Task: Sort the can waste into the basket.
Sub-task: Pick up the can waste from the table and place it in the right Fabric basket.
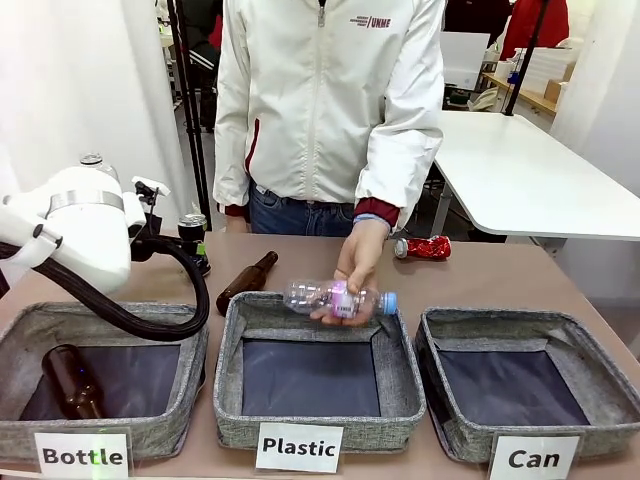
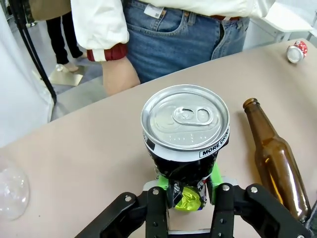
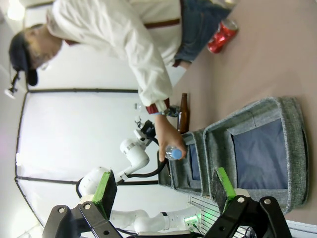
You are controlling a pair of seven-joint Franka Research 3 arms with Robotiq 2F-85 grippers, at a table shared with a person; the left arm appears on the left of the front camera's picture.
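Upright dark can [image 2: 185, 121] sits squarely between the left fingers [image 2: 215, 174], pinched low. The right fingers [image 3: 105, 191] are spread off to the side of the baskets; red can [image 3: 222, 35] lies well beyond on the table [image 3: 277, 64].

Front view, 3 white cards on basket front walls: left card [image 1: 83, 456] "Bottle" on left basket [image 1: 160, 435], mid card [image 1: 298, 447] "Plastic" on mid basket [image 1: 380, 425], right card [image 1: 534, 459] "Can" on right basket [image 1: 460, 440]. Person's white jacket [image 1: 300, 110] has small chest print, approx. "UNME", rest too small to read. Left wrist view: dark can [image 2: 185, 119] has white strip under rim w/ black "MORE DRI", cut off at the edge.
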